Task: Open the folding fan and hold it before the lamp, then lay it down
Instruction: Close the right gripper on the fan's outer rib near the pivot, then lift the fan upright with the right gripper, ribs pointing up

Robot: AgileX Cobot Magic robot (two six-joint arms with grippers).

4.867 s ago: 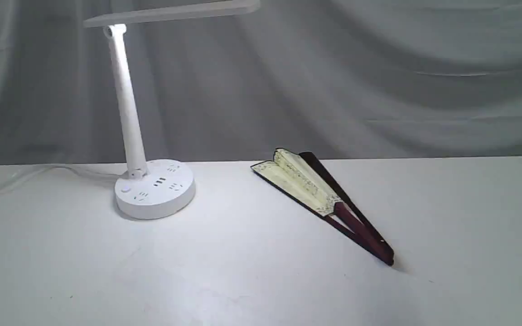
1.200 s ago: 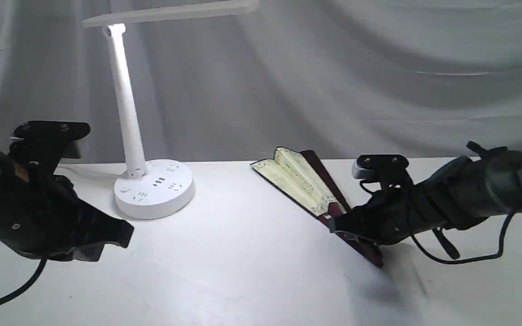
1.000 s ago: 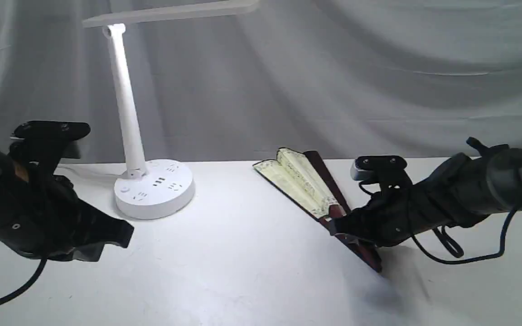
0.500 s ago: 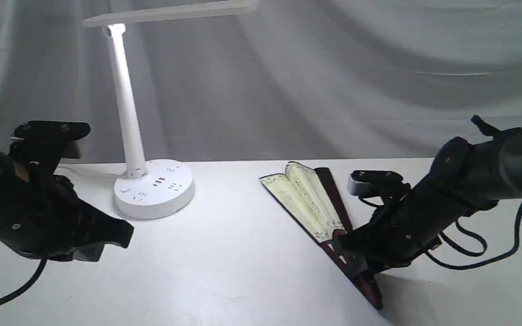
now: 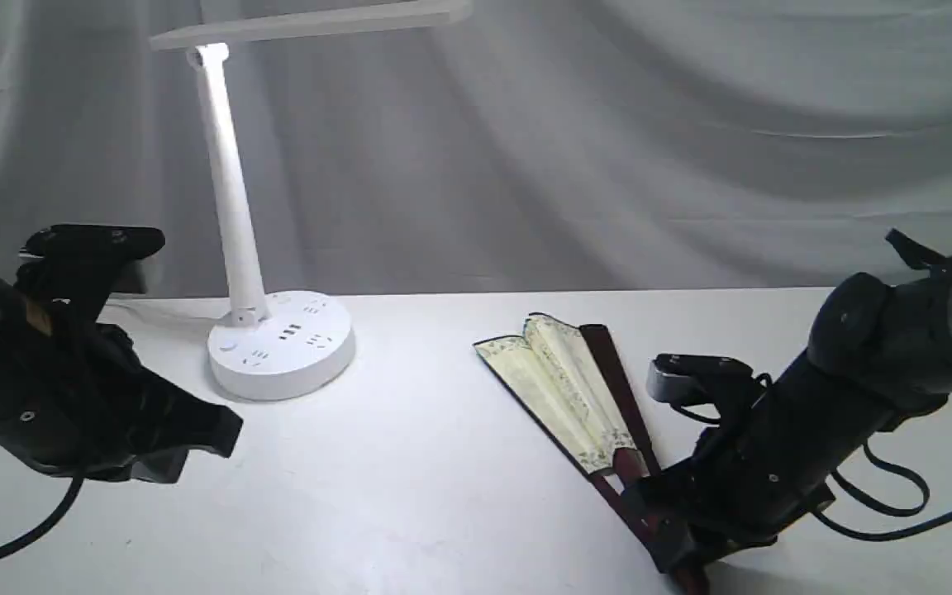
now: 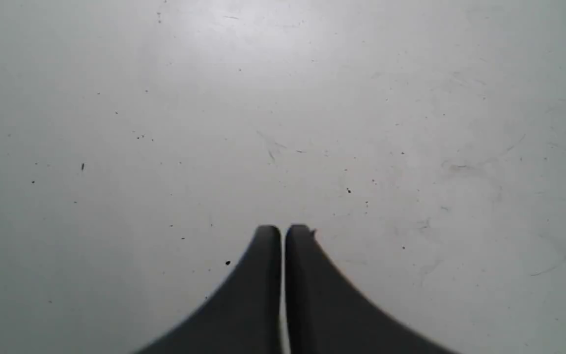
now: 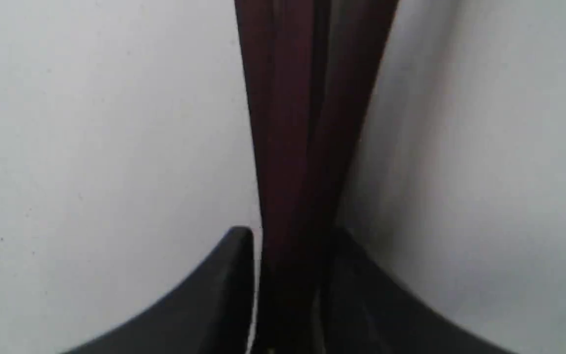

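The folding fan [image 5: 568, 387] lies on the white table [image 5: 410, 496], only slightly spread, its cream leaf pointing toward the back. My right gripper [image 5: 659, 529] is part open around the fan's dark maroon ribs near the pivot end, close to the table's front. In the right wrist view the ribs [image 7: 293, 123] run between the two fingers of the gripper [image 7: 293, 236]. The white lamp [image 5: 228, 190] stands lit at the back left on its round base [image 5: 282, 347]. My left gripper [image 5: 211, 434] hangs shut and empty over bare table in front of the lamp; its gripper [image 6: 283, 230] shows fingers pressed together.
A grey cloth backdrop [image 5: 691, 124] hangs behind the table. The lamp's white cord [image 5: 154, 312] runs off to the left behind its base. A black cable [image 5: 889, 496] loops from my right arm above the table at the right.
My right gripper came down around the fan's ribs and pulled them toward the front of the table; the fan slid and turned with it. The left arm has come down over the table.
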